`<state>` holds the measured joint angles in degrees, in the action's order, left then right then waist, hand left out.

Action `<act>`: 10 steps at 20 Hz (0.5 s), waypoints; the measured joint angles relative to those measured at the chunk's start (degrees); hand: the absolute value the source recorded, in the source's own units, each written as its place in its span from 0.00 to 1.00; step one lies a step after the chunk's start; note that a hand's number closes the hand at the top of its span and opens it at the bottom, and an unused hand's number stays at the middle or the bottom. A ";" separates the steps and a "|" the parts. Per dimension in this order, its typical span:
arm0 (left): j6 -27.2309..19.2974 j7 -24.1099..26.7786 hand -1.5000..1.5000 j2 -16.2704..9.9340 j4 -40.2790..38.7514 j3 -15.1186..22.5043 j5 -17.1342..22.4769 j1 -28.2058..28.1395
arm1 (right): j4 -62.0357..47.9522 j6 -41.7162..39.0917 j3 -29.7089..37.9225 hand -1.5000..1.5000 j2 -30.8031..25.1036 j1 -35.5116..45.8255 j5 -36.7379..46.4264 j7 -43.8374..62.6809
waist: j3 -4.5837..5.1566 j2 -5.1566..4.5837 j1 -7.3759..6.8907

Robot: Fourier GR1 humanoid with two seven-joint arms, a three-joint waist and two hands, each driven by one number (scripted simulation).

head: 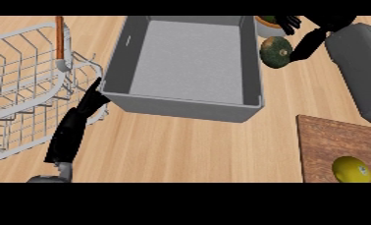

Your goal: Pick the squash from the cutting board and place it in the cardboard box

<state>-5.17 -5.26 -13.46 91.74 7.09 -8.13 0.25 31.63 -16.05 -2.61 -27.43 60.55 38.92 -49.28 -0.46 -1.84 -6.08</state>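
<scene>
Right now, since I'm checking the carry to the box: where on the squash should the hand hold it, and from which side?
Probably across its round body, from the right, as the right hand does now. The squash is a squat green ball with no handle, and the grey box lies to its left, so that side stays free for the drop.

A dark green squash [276, 52] with a tan patch sits in the black fingers of the right hand [308, 42], far right, at the end of a grey forearm [355, 67]. The box [181, 102] at centre is plain grey, its floor lighter. A white wire basket [33, 86] with an orange handle stands left. The counter [181, 150] shows pale wood grain; the cutting board [330, 138], near right, is reddish-brown and carries a yellow fruit [353, 168]. The left hand [72, 133] is black.
</scene>
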 measured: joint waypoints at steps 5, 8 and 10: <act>-0.88 -0.30 0.50 0.21 0.17 -0.43 -0.61 -0.95 | -4.10 -2.68 1.85 1.00 2.83 7.06 -3.39 -0.74 | 0.15 0.61 1.04; -0.56 -1.17 0.50 0.17 0.63 -0.60 -0.35 -1.16 | -6.73 -2.92 2.61 1.00 5.89 11.13 -4.84 0.08 | 0.23 0.66 1.25; -0.06 -0.80 0.50 -0.09 0.53 -0.95 -0.01 -1.25 | -8.67 -2.72 2.90 1.00 7.74 13.42 -5.27 0.54 | 0.22 0.67 1.49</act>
<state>-5.23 -6.06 -13.55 92.28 6.14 -8.14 -1.00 22.96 -18.77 0.29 -19.69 73.97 33.65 -48.75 -0.24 -1.17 -4.59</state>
